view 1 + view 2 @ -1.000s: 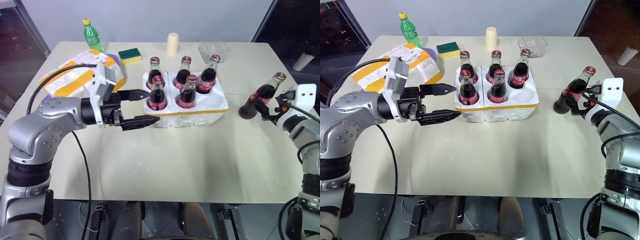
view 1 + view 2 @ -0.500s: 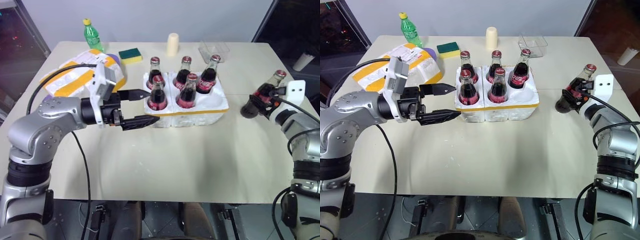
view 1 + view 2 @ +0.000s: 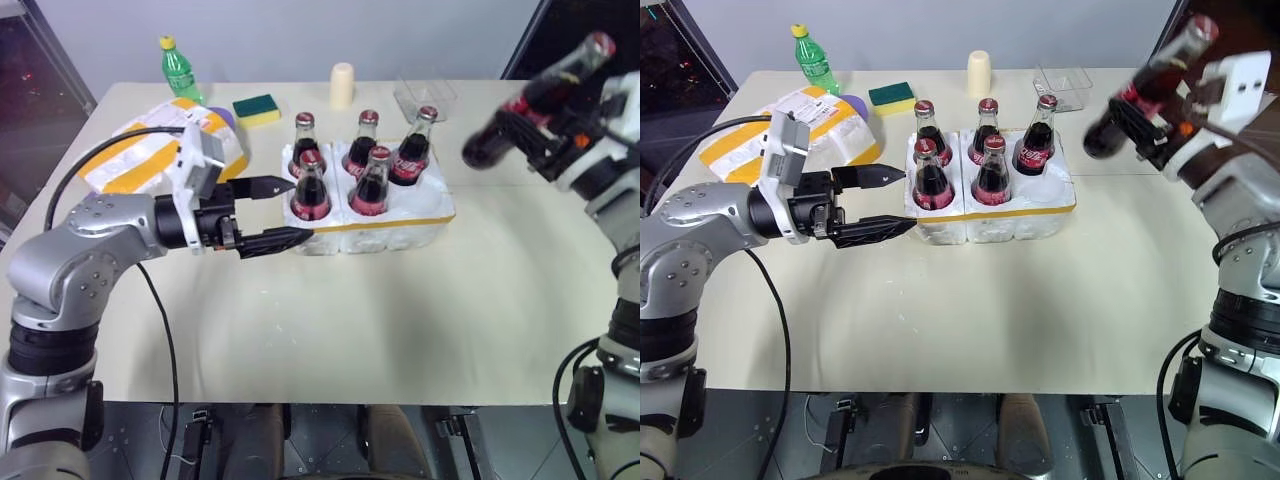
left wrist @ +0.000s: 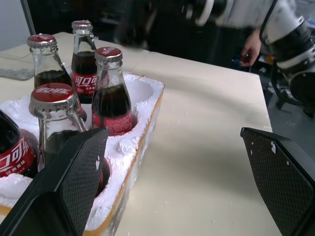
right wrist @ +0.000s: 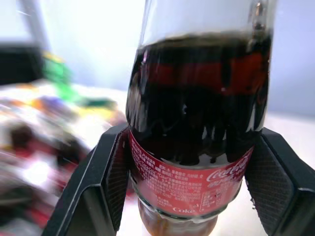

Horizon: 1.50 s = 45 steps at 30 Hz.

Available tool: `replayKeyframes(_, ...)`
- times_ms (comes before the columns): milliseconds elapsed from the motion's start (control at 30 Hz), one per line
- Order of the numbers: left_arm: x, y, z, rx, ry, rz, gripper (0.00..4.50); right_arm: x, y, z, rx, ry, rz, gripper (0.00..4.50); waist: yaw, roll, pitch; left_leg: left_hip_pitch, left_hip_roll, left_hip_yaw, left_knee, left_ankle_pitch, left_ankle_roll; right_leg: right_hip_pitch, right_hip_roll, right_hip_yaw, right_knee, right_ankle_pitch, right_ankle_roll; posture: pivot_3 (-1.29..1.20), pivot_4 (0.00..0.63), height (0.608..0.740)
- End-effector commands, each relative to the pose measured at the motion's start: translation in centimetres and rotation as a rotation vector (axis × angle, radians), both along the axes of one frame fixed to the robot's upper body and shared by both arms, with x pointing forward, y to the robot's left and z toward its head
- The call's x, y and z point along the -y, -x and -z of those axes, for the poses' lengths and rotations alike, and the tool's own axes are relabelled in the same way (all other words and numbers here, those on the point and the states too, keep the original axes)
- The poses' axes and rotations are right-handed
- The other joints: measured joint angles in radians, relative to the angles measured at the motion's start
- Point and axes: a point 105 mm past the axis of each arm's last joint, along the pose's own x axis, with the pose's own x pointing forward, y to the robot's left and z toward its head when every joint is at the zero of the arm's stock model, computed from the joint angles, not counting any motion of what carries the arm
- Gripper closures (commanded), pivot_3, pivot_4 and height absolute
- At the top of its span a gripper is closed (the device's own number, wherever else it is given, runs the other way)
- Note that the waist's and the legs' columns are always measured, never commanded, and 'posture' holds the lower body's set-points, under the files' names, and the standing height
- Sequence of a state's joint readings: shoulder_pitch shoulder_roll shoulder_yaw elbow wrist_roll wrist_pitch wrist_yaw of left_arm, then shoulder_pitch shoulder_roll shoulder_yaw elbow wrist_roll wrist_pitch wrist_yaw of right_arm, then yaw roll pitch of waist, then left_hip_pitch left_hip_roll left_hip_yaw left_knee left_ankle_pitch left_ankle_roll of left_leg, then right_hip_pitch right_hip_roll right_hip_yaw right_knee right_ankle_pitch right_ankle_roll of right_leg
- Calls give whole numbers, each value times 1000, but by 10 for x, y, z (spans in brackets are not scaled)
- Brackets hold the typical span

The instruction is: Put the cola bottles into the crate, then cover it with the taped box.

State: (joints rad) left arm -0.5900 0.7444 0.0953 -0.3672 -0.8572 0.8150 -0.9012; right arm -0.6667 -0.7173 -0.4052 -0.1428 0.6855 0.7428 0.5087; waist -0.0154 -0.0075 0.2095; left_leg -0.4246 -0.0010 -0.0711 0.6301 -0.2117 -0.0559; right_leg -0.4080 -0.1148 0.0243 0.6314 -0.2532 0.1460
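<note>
1. Right gripper [image 5: 189, 167] pinches a cola bottle [image 3: 1145, 85] around its labelled middle, fingers pressed on both sides of the glass. The bottle is held tilted, red cap up toward 1 o'clock, dark base down toward 7 o'clock, clear of the table [image 3: 1040, 290], at 2 o'clock from the crate.
2. Left gripper [image 3: 880, 203] is spread wide with nothing between its fingers. It points level at the crate's left end, at 9 o'clock from it; whether the tips touch the foam cannot be told.
3. Crate [image 3: 1035, 215], white foam with a yellow tape band, sits mid-table. Five cola bottles stand upright in its wells: three in the far row [image 3: 987, 118], two in the near row [image 3: 930, 180]. The near right well [image 4: 140, 91] holds nothing.
4. In the left wrist view the near-row bottles stand just past one spread finger [image 4: 69, 187], with a person's hand [image 4: 252, 48] in the background.
5. Taped box [image 3: 770, 125], white foam with yellow bands and a shipping label on top, lies at 10 o'clock from the crate, behind the left arm.
6. Green plastic bottle [image 3: 813, 62] with yellow cap stands at the far left corner, 11 o'clock from the crate.
7. Yellow-green sponge [image 3: 892, 96] lies just beside the taped box, at 11 o'clock from the crate.
8. Cream cylinder [image 3: 979, 74] stands at 12 o'clock, near the far edge.
9. Clear plastic tray [image 3: 1060, 82] lies at 1 o'clock from the crate.
</note>
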Motion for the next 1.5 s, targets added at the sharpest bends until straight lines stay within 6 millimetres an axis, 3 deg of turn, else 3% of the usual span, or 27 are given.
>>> replayKeyframes(33, -5, 3, -10, 66, 5, -21, 0, -19, 13, -12, 30, 43, -85, 1865, 4, 0, 0, 0, 0, 0, 0, 0, 0, 0, 0, 0, 0, 0, 0, 0, 150, 739)
replayKeyframes(333, -7, 2, -12, 79, 6, -40, 0, -47, 5, 37, -125, 202, -164, 1865, 0, 0, 0, -1, 0, 0, 0, 0, 0, -1, 0, 0, 0, 0, 0, 0, 150, 739)
replayKeyframes(633, -7, 1, -12, 88, 1, -46, 0, -52, -21, 82, -236, 286, -113, 1865, -3, 0, 0, -1, 0, 0, 1, 0, 0, -1, 0, 0, 0, 0, 0, 0, 150, 739)
replayKeyframes(833, -6, 1, -14, 94, -3, -42, 0, -44, -33, 107, -329, 261, -79, 1865, -2, -1, -1, -1, 0, 0, 1, 0, 0, 0, 0, 0, 0, 0, 0, 0, 150, 739)
replayKeyframes(867, -6, 1, -14, 94, -4, -42, 0, -42, -33, 109, -335, 259, -74, 782, -2, -1, -1, 0, 0, 0, 1, 0, 0, 0, 0, 0, 0, 0, 0, 0, 150, 739)
replayKeyframes(933, -7, 1, -14, 94, -6, -42, 0, -39, -32, 108, -333, 256, -69, 49, -2, -3, -1, 1, 0, 0, 1, 0, 0, 2, 0, 0, 0, 0, 0, 0, 150, 739)
replayKeyframes(1133, -13, 1, -13, 90, -17, -69, 0, -33, -15, 83, -289, 246, -78, 49, 4, -3, -1, 2, 0, 0, 2, 0, 0, 3, 0, 0, 0, 0, 0, 0, 150, 739)
replayKeyframes(1233, -28, -1, -10, 99, -57, -138, 0, -22, 6, 58, -248, 258, -88, 49, 2, -2, -1, 1, 0, 0, 1, 0, 0, 2, 0, 0, -1, 0, 0, 0, 150, 739)
replayKeyframes(1367, -62, -16, -3, 133, -166, -327, 0, -12, 36, 29, -214, 282, -138, 49, -2, -2, -1, 0, 0, 0, -1, 0, 0, 0, 0, 0, 0, 0, 0, 0, 150, 739)
replayKeyframes(1500, -119, -39, 15, 218, -438, -607, 0, -8, 69, 8, -193, 324, -238, 49, -4, -2, -1, 1, 0, 0, -1, 0, 0, 0, 0, 0, -1, -1, -1, 0, 150, 739)
